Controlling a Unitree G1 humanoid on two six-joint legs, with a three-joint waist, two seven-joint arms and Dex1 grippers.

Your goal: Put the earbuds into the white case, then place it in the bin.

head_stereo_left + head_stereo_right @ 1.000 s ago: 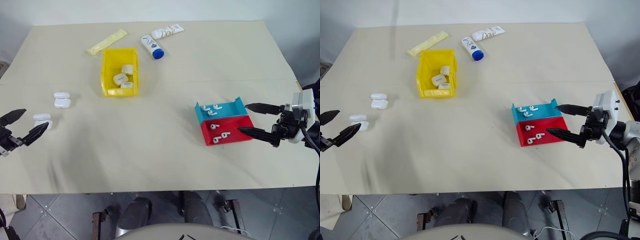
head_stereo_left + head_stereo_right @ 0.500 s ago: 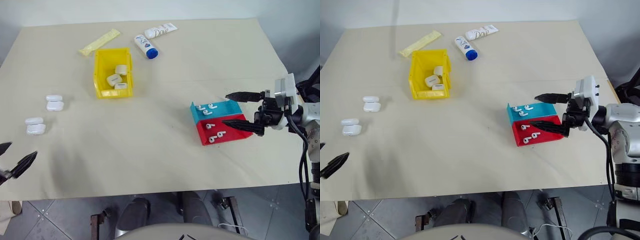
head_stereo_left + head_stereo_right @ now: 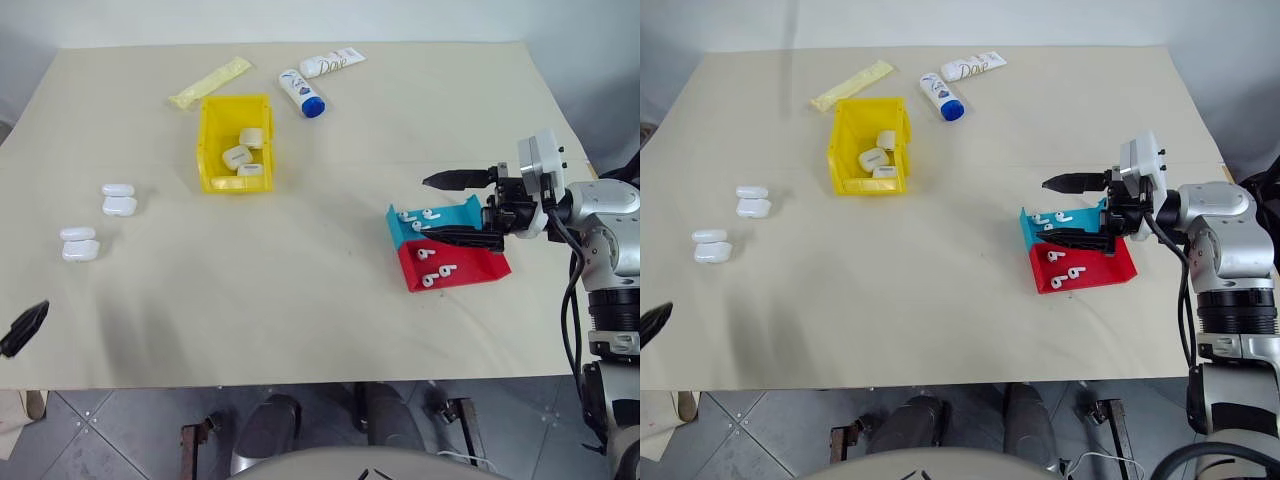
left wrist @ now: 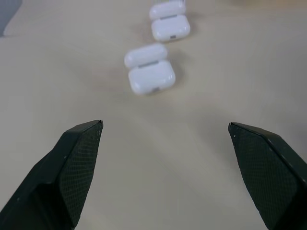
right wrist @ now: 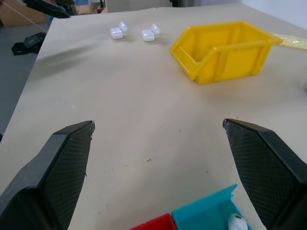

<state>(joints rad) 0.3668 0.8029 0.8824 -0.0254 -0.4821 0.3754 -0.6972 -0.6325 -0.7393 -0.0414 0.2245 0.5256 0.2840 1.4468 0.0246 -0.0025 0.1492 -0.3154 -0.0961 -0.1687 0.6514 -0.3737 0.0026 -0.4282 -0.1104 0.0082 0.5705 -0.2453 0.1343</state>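
Even, diffuse overhead lighting; no glare.
The matte beige bench is evenly bright. The bright yellow rectangular plastic bin casts only a faint, soft shadow. In the left wrist view, the glossy white pebble-shaped cases appear slightly soft, and the black textured fingertips are sharper.

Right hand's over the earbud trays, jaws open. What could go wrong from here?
1. The earbuds are tiny and lie close together in the blue tray; the wide-open right hand may nudge one aside or pinch two.
2. The hand hangs right at the wall between the blue and red tray; descending could tip or shove the trays.
3. The open white cases lie far across the table, near the left hand: a long carry, and a bud may drop.
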